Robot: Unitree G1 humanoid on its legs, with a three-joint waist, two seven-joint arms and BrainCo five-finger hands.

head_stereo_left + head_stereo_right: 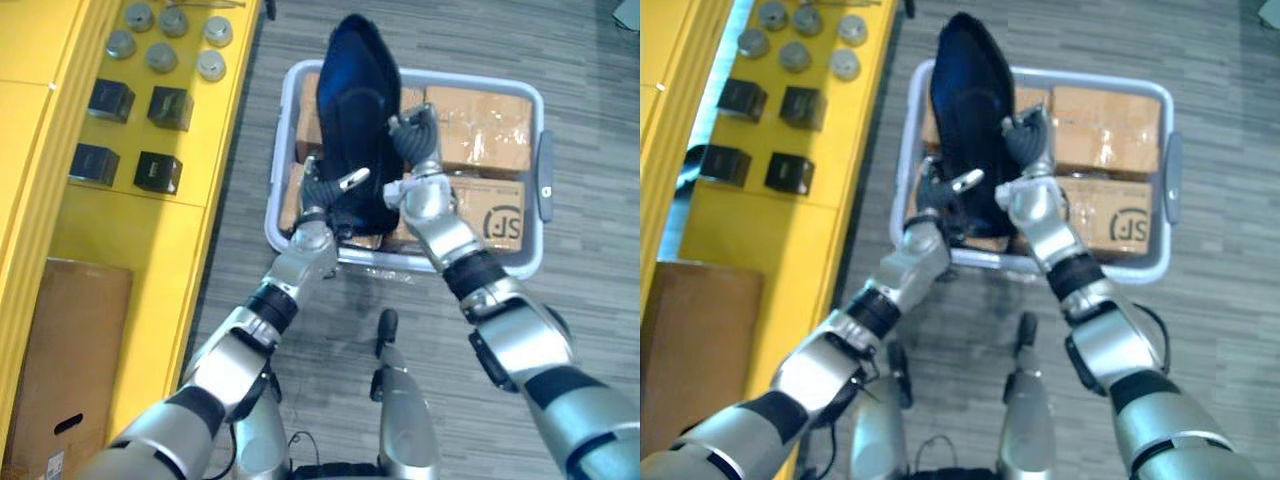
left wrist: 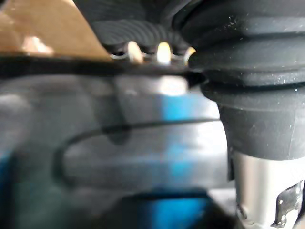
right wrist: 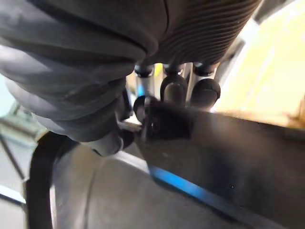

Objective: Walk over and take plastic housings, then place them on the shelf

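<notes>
Holding the dark housing (image 1: pixel 358 90) between my two hands, I have it upright over the left half of the grey bin (image 1: pixel 510 268), which sits on the plank floor (image 1: pixel 590 250). It rises tall and narrow, its rounded top reaching past the bin's far rim in the head views. I cannot tell whether its lower end touches the cardboard boxes (image 1: pixel 485 125) packed in the bin or hangs just above them.

My right hand (image 1: pixel 415 145) is closed on the housing's right side. In the right wrist view its dark fingertips (image 3: pixel 205 93) press down onto the edge of the black shell (image 3: pixel 228 162), with the thumb close in from the other side, so the edge is pinched between them.

My left hand (image 1: pixel 325 195) lies against the housing's lower left side, near the bin's front rim. Its silver thumb reaches across the front face of the housing and stands clear of it. The rest of that hand is tucked behind the shell, so I cannot tell how far it is closed. The left wrist view shows the glossy shell beside the dark ribbed cover (image 2: pixel 248 95).

Just beside the bin on my left runs the yellow shelf (image 1: pixel 200 230). Four black cubes (image 1: pixel 170 107) stand on it in two pairs near its edge towards the bin, with a cluster of grey round pieces (image 1: pixel 160 57) beyond them. A brown cardboard box (image 1: pixel 70 350) lies at the shelf's near end.
</notes>
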